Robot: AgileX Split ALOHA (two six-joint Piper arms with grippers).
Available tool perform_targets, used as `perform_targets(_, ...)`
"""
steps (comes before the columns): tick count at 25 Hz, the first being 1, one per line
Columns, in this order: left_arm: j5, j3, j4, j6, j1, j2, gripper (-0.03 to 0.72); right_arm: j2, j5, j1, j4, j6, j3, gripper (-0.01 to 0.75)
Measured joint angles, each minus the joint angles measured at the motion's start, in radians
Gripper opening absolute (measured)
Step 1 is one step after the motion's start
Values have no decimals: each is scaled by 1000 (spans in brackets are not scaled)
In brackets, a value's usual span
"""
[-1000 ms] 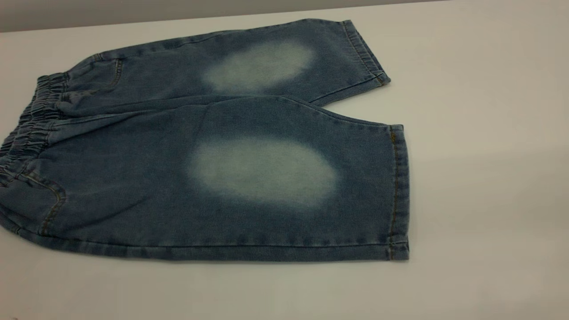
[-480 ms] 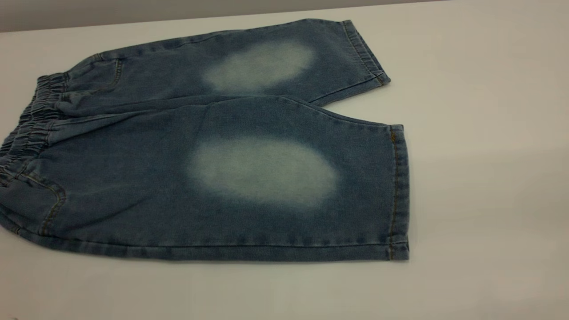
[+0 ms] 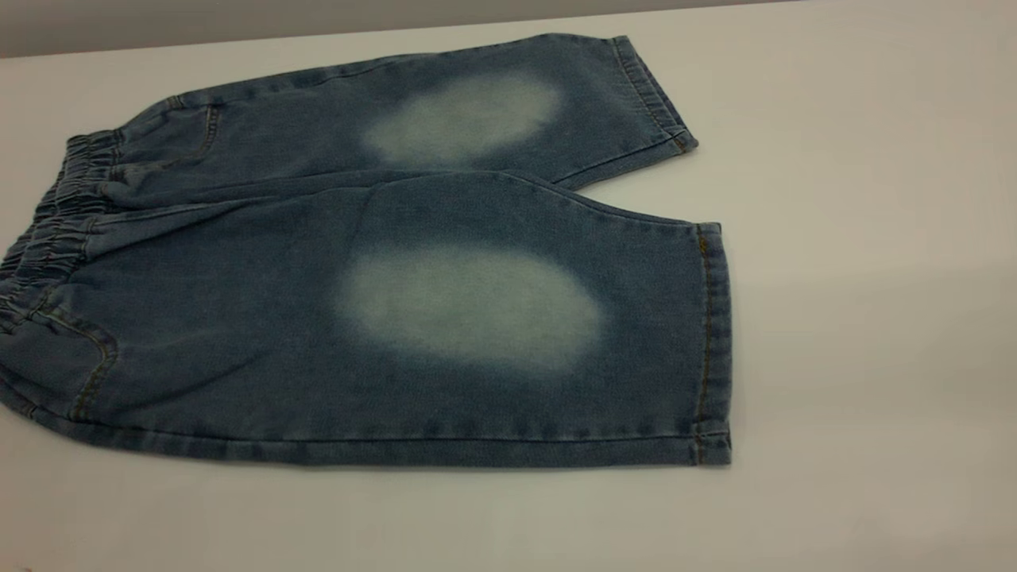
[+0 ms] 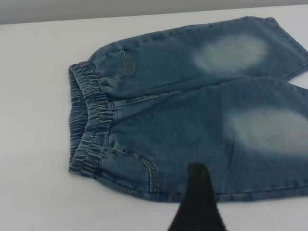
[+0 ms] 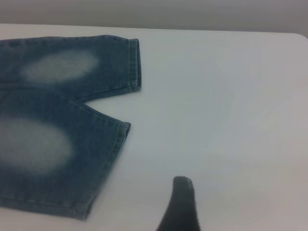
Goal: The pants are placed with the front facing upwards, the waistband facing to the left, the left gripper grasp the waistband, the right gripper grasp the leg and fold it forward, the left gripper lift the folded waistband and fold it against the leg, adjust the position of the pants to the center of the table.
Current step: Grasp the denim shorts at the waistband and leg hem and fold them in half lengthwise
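The blue denim pants (image 3: pixel 238 318) lie flat, front up, on the table (image 3: pixel 874 238). The gathered waistband (image 3: pixel 48 230) points left, and both legs run right, each with a pale oval. The near leg (image 3: pixel 651 318) ends in a stitched hem cuff (image 3: pixel 715 342); the far leg (image 3: pixel 596 95) lies behind it. No gripper shows in the exterior view. In the left wrist view a dark part of my left gripper (image 4: pixel 197 202) hangs over the pants' (image 4: pixel 192 110) near edge, beside the front pocket and close to the waistband (image 4: pixel 89 120). My right gripper (image 5: pixel 180 207) is over bare table, apart from the near leg's hem (image 5: pixel 115 154).
The table's far edge (image 3: pixel 318 38) runs just behind the far leg, with a grey wall beyond. Bare tabletop (image 5: pixel 231 106) stretches to the right of the hems and along the front of the pants.
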Motion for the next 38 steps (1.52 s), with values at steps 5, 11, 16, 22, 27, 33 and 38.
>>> perform_targets(5, 0, 0, -25, 0, 0, 0, 492, 0, 0, 0, 0, 0, 0, 533)
perform_targets(11, -5, 0, -24, 0, 0, 0, 492, 0, 0, 0, 0, 0, 0, 533)
perform_targets(16, -15, 0, -23, 0, 0, 0, 492, 0, 0, 0, 10, 0, 0, 533)
perform_targets(22, -68, -31, 48, -86, 0, 54, 492, 11, -11, 0, 33, 30, -12, 533)
perform_targets(27, -188, -82, 149, -216, 0, 207, 492, 175, -111, 0, 50, 54, -59, 533)
perform_targets(33, -384, -124, 86, -238, 0, 487, 492, 448, -279, 0, 177, -6, -143, 533)
perform_targets(38, -465, -138, -15, -226, 0, 723, 492, 685, -314, 0, 288, -83, -171, 533)
